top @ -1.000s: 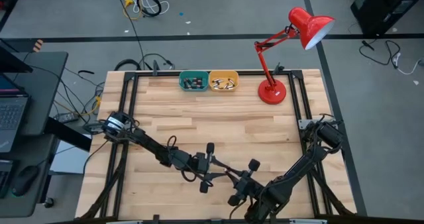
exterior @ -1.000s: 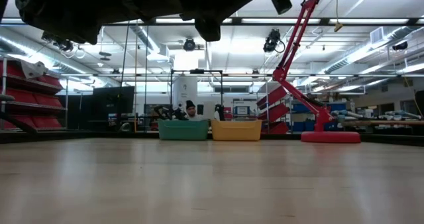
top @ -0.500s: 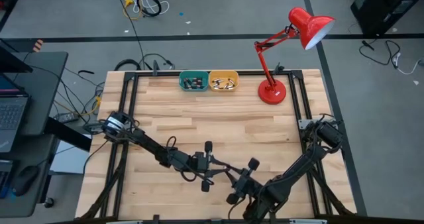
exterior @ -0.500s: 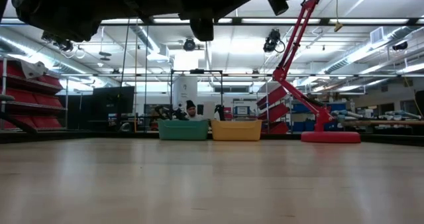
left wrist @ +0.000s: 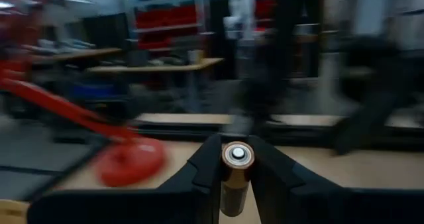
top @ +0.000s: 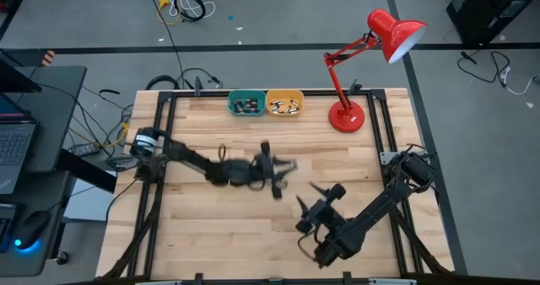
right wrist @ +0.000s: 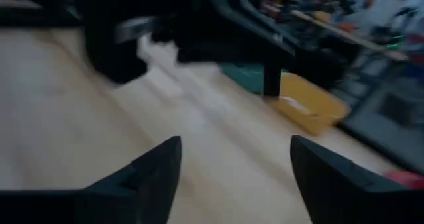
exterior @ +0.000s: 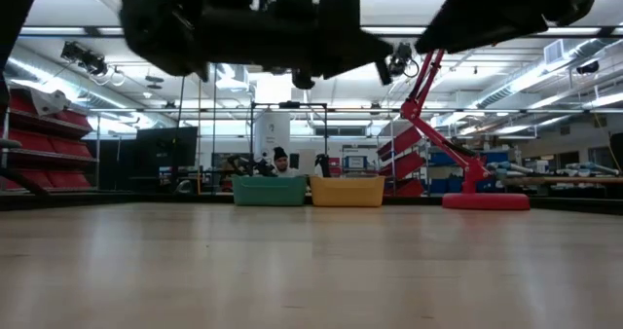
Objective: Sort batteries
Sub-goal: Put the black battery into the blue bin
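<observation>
Clamped between the left gripper's (left wrist: 236, 184) two dark fingers is one battery (left wrist: 236, 177), its silvery end facing the wrist camera and its dark body running back between the pads. Only the left wrist view shows this grip; from above, the same gripper (top: 283, 169) is a dark smear over the middle of the table (top: 211, 234), and the battery cannot be made out there.

Two arms work the table. On the right, the right gripper (top: 323, 194) hangs over the near right part of the boards, and its own wrist view shows its two fingers (right wrist: 149, 177) spread wide with nothing between them, only bare wood.

Two bins stand side by side, touching, at the far edge: one teal bin (top: 245, 103) and one yellow bin (top: 284, 103). The overhead view shows small dark and silvery pieces lying in each (too small to count); the low view shows only the bins' outer walls (exterior: 269, 191), not their contents.

One red desk lamp (top: 347, 116) stands on its round base at the far right of the table, beside the yellow bin but apart from it. In the low view both arms appear as dark shapes along the top edge, and a person (exterior: 280, 159) shows behind the teal bin.
</observation>
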You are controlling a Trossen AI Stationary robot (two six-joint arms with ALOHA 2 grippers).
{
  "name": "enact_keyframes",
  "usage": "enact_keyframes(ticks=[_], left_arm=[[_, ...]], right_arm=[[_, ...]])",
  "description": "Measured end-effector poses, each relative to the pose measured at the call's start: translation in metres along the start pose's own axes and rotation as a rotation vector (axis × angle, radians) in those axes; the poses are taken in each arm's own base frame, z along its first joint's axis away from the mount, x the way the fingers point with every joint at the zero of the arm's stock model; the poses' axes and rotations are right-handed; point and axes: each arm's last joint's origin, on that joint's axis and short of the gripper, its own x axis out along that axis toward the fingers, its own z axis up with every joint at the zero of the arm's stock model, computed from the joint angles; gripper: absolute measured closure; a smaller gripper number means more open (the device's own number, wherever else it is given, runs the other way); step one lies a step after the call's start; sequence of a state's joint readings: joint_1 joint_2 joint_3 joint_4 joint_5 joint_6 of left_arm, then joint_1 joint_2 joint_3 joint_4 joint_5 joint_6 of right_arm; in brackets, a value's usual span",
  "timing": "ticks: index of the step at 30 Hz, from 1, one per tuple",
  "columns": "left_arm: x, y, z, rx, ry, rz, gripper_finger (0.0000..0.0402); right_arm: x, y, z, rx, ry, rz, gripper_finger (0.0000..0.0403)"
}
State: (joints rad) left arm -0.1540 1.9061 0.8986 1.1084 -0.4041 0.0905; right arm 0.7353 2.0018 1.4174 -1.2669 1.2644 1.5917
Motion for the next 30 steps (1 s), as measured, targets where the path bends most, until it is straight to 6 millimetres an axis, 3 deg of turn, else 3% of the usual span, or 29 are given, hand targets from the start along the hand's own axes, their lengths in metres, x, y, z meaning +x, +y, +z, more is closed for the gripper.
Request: enact_keyframes(ticks=[5,9,13,16,21,30], left_arm=[[0.017,0.070,0.005,0.073,0.060,0.133,0.0335],[0.024,0.135,0.000,0.035,0.080,0.068,0.0335],[0.020,0.194,-0.006,-0.077,0.113,0.133,0.0335],[0.011,0.228,-0.013,-0.106,0.156,0.226,0.0335],[0.000,0.259,-0.022,-0.147,0.239,0.319,0.0335],[-0.012,0.281,-0.035,-0.168,0.373,0.403,0.0335]], right_arm=[[0.019,-0.026,0.006,-0.020,0.094,-0.172,0.0090],[0.042,-0.038,0.006,-0.046,0.190,-0.205,0.0077],[0.065,-0.064,-0.006,-0.018,0.328,-0.237,0.0080],[0.074,-0.088,-0.016,0.060,0.378,-0.222,0.0085],[0.084,-0.118,-0.033,0.216,0.390,-0.101,0.0096],[0.098,-0.150,-0.047,0.360,0.322,0.124,0.0110]])
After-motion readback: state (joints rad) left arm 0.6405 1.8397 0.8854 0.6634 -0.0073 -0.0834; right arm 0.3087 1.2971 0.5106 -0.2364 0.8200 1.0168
